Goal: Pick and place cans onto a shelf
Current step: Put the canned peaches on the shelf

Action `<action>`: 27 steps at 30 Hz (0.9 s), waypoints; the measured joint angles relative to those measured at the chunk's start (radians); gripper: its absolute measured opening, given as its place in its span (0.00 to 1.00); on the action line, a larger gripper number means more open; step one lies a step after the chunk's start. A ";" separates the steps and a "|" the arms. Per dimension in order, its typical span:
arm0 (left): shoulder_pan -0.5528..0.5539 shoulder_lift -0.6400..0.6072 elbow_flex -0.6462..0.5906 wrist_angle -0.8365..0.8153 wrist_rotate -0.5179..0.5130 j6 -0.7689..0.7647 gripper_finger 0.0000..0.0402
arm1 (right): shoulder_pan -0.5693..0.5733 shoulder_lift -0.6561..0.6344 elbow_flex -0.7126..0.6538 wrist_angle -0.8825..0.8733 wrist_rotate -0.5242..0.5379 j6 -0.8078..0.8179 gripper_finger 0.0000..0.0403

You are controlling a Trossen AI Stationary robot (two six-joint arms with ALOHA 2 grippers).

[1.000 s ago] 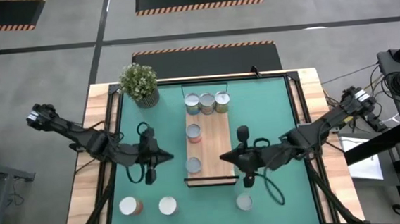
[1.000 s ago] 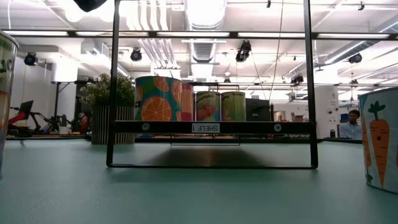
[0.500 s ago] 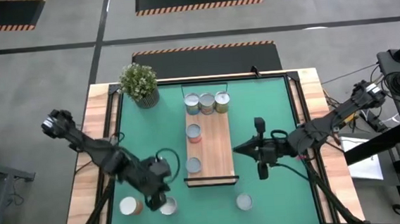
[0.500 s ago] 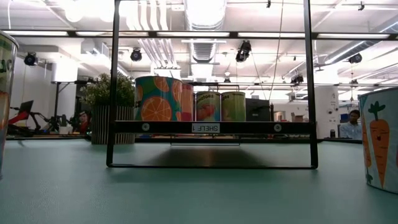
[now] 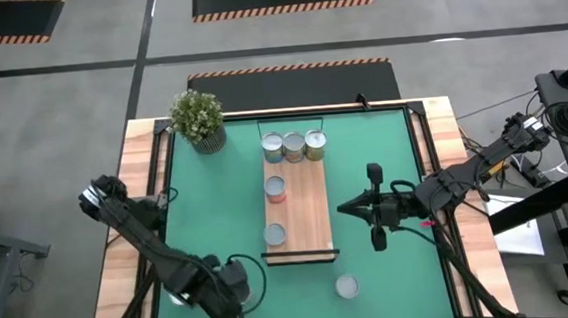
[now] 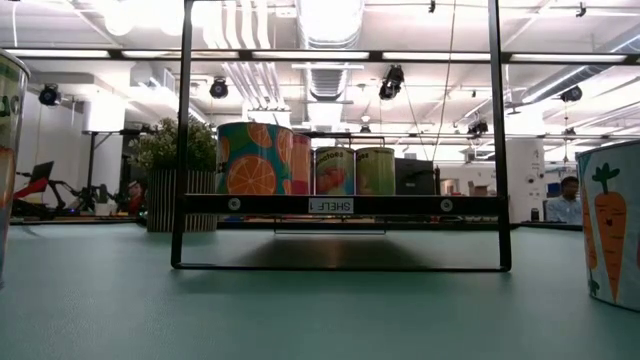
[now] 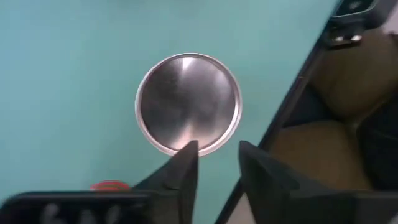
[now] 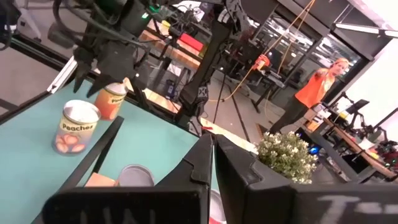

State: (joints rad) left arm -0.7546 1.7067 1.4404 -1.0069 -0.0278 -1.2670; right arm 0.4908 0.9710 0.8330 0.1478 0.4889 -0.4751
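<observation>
Left gripper [image 7: 214, 163] hangs right over a silver-topped can [image 7: 188, 102] near the table's front edge, just off the shelf's front left corner, fingers [image 7: 183, 171] a little apart and not pinching anything. Right gripper [image 8: 213, 154] floats just to the right of the shelf, fingers pressed together, empty. The shelf carries five cans: three [image 5: 293, 146] across its far end, two [image 5: 276, 212] along its left edge. One loose can [image 5: 346, 287] sits just in front of the shelf.

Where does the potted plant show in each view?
High view: potted plant at the mat's far-left corner.
Low view: left, behind the shelf's post.
Left wrist view: not in it.
Right wrist view: right of centre.
Shared landmark: the shelf.
</observation>
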 joint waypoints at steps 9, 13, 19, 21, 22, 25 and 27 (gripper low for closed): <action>-0.035 0.098 0.140 -0.218 -0.138 0.019 0.65 | 0.000 0.000 -0.005 -0.001 -0.035 0.033 0.02; -0.052 0.124 0.146 -0.220 -0.168 0.040 0.77 | 0.000 0.001 -0.005 -0.001 -0.055 0.048 0.02; -0.058 0.149 0.145 -0.216 -0.228 0.069 0.86 | 0.000 0.001 -0.005 -0.007 -0.055 0.056 0.02; -0.058 0.150 0.145 -0.217 -0.243 0.081 0.86 | 0.000 0.001 -0.005 -0.008 -0.055 0.056 0.02; -0.058 0.150 0.145 -0.217 -0.248 0.083 0.86 | 0.000 0.001 -0.005 -0.008 -0.055 0.056 0.02; -0.058 0.150 0.145 -0.211 -0.251 0.084 0.86 | 0.000 0.001 -0.005 -0.009 -0.055 0.056 0.02; -0.058 0.150 0.144 -0.193 -0.251 0.082 0.86 | 0.000 0.001 -0.005 -0.011 -0.055 0.056 0.02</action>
State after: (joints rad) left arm -0.8127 1.8572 1.5848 -1.2003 -0.2790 -1.1847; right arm 0.4908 0.9718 0.8284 0.1369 0.4340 -0.4187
